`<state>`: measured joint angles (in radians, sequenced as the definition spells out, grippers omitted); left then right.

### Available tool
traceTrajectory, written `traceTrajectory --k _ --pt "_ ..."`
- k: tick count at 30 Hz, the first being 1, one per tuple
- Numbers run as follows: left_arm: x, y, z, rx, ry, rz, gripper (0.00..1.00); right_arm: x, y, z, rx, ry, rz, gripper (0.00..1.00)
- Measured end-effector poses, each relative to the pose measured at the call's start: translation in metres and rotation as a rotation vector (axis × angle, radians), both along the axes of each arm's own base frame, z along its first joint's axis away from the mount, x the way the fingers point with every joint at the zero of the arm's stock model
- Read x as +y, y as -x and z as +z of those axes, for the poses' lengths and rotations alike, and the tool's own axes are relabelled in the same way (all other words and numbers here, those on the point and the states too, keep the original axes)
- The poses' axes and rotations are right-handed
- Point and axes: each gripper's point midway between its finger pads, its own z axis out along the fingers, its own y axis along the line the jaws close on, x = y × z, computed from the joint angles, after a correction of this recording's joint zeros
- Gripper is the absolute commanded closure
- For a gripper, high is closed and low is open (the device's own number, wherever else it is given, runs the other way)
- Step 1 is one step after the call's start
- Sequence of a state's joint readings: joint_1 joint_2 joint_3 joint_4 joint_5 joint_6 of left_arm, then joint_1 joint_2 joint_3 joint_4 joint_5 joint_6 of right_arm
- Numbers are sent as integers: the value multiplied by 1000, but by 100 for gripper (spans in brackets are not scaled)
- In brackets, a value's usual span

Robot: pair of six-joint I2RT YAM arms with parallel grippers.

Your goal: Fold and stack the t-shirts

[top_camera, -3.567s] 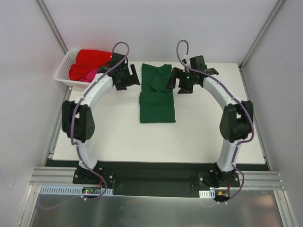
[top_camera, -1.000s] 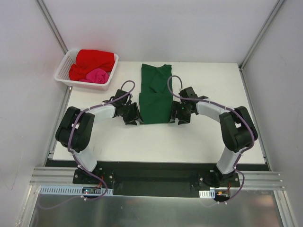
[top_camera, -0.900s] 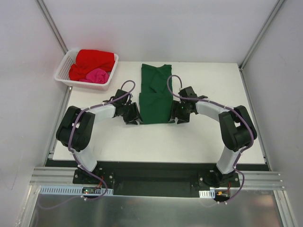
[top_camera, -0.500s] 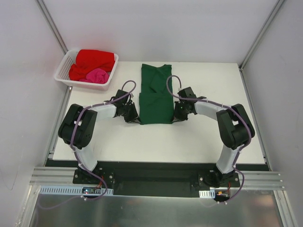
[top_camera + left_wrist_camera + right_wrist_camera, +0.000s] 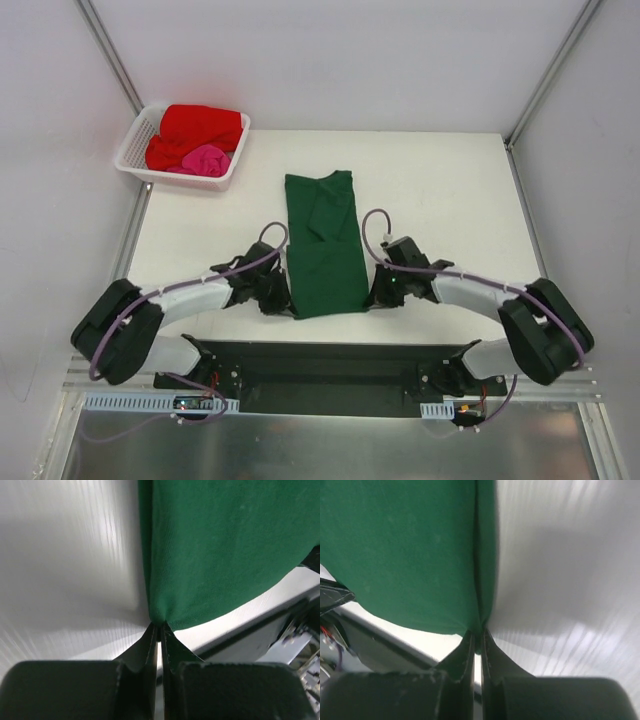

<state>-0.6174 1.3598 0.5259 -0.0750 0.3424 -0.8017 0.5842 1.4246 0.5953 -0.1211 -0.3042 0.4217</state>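
On the middle of the desk (image 5: pixel 460 200), the green shirt (image 5: pixel 322 250), folded into a long narrow strip and laid from far to near. Far end a little short of the desk's far edge; near end close to the near edge, between the two arms. On the far half, a loose flap of the same cloth, lying slantwise.

Left jaws closed tight on the near left corner of the green shirt. In the left wrist view, fingers (image 5: pixel 142 647) pressed together with only a thin slit between them, the corner of the green shirt (image 5: pixel 225 545) pinched right at their tips, the rest of the cloth spread out beyond the tips over the white desk (image 5: pixel 65 555).

Right jaws closed in the same way on the near right corner. In the right wrist view, fingers (image 5: pixel 462 655) nearly touching, the corner of the green shirt (image 5: pixel 400 545) caught at the tips, bare desk (image 5: pixel 570 555) just beside the folded edge. Near hem in a soft curve away from each pinched corner.

At the far left corner, a white basket (image 5: pixel 130 150) with the red shirt (image 5: pixel 200 125) and the pink shirt (image 5: pixel 205 158) bundled inside, pink on the near side and touching the red. Both well apart from the jaws.
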Motion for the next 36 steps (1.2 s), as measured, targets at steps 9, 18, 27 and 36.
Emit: traceTrajectory --k 9,18,27,36 --pt "18 52 42 5 5 60 100 -3 82 33 -15 10 11 99" --pt "11 6 135 -184 21 140 100 -6 44 115 -195 51 -91 99" --pt "16 -75 185 -341 -13 217 100 -10 -31 183 -356 133 -162 99" --pt "10 -143 184 -366 -1 244 100 -14 -103 181 -356 175 -166 99"
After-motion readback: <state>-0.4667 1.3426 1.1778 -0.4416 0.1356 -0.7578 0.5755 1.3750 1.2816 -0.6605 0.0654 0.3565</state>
